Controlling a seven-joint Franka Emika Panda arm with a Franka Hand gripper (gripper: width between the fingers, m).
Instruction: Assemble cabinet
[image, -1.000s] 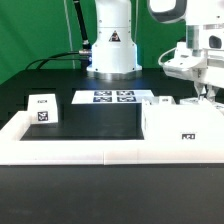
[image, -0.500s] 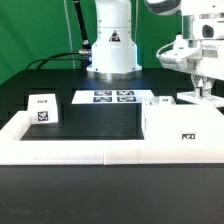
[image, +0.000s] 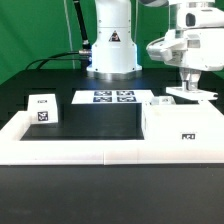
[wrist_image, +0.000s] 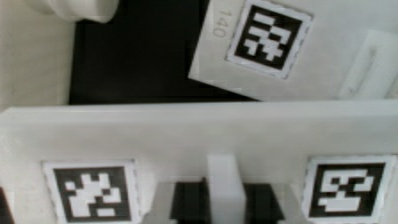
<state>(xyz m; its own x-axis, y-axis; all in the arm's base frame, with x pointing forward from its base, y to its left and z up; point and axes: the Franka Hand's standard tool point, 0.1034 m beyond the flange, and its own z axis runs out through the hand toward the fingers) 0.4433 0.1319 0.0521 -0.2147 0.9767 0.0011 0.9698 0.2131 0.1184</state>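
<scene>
White arm (image: 190, 45), black triangle mark (image: 114, 38) on base (image: 112, 62).

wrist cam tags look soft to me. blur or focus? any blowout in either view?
Wrist view: soft across the whole frame, the tilted tag and two lower tags smeared at the edges; focus or motion, cannot tell; white surfaces light grey, not blown out. Exterior view: sharper, even light, white surfaces blown out; the cabinet blends into the white rail frame; marker board tags small but distinct.

Your Panda arm (image: 112, 40) rises from its white base at the back, with the wrist (image: 190, 45) reaching out to the exterior view's right. The gripper (image: 190, 87) points straight down and hangs low, its jaws pinched nearly together.
</scene>
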